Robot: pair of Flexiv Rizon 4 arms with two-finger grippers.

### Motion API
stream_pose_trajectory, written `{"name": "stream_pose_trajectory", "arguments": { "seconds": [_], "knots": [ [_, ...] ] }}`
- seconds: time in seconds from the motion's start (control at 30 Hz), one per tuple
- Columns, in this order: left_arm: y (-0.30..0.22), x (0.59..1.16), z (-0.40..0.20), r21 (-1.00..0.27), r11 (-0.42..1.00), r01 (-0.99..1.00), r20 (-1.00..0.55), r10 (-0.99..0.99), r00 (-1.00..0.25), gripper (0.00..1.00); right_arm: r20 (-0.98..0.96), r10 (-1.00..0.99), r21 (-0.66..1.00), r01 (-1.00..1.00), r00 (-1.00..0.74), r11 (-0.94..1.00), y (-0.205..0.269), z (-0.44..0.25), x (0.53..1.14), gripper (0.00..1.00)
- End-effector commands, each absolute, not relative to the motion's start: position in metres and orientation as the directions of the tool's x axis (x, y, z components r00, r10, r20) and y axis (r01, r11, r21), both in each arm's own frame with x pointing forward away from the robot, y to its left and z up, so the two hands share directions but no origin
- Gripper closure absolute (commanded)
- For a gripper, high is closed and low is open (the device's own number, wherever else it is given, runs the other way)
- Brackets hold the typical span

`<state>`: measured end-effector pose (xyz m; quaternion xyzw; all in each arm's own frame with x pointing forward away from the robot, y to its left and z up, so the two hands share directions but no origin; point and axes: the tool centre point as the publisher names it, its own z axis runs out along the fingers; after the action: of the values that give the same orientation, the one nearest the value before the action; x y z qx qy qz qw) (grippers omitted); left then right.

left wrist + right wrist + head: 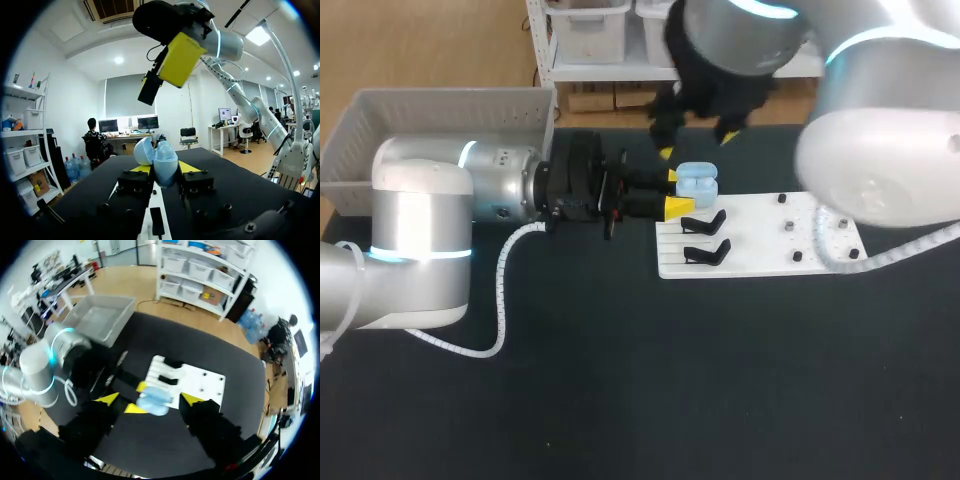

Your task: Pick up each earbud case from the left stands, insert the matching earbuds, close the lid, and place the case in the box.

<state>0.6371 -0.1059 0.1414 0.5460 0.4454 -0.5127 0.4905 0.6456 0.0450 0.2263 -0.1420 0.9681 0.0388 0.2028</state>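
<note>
— Where is the earbud case (162,160) held?
— It is clamped between the left gripper's (674,191) two yellow tips, with its lid (143,150) swung open, at the white board's (760,235) ten o'clock corner.
— And beyond it?
— The right gripper (697,145) is poised over the case, at its twelve o'clock — jaws spread, nothing held.

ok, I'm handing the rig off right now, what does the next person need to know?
Left tool shut on the light blue earbud case, lid open, at the white board's corner.
Right tool open and empty, hovering above the case.
Both black stands bare.
Done: case off its stand, lid open.
Left: earbuds in (cannot tell if any are), close lid, case into the grey box at far left.
</note>
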Motion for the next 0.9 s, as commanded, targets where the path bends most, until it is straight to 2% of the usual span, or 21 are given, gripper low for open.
{"name": "stream_pose_trajectory", "arguments": {
  "seconds": [0.03,0.17,0.27,0.53,0.9],
  "knots": [
    [-0.106,0.637,0.141,0.080,-0.120,0.990,-0.997,-0.017,0.078,1.00,-0.478,-0.108,0.020,-0.134,-0.871,0.991,0.028,0.223,0.666,0.00],
    [-0.106,0.637,0.141,0.080,-0.120,0.990,-0.997,-0.017,0.078,1.00,-0.494,-0.002,-0.002,-0.001,-0.870,1.000,0.017,0.214,0.691,0.00],
    [-0.106,0.637,0.141,0.080,-0.120,0.990,-0.997,-0.017,0.078,1.00,-0.471,0.015,-0.010,0.022,-0.882,1.000,0.013,0.207,0.700,0.00],
    [-0.106,0.637,0.141,0.080,-0.120,0.990,-0.997,-0.017,0.078,1.00,-0.401,0.019,-0.041,0.039,-0.916,0.998,0.007,0.185,0.706,0.00],
    [-0.106,0.637,0.141,0.080,-0.120,0.990,-0.997,-0.017,0.078,1.00,-0.290,-0.028,-0.066,-0.010,-0.957,0.998,0.000,0.166,0.683,0.00]
  ]
}}
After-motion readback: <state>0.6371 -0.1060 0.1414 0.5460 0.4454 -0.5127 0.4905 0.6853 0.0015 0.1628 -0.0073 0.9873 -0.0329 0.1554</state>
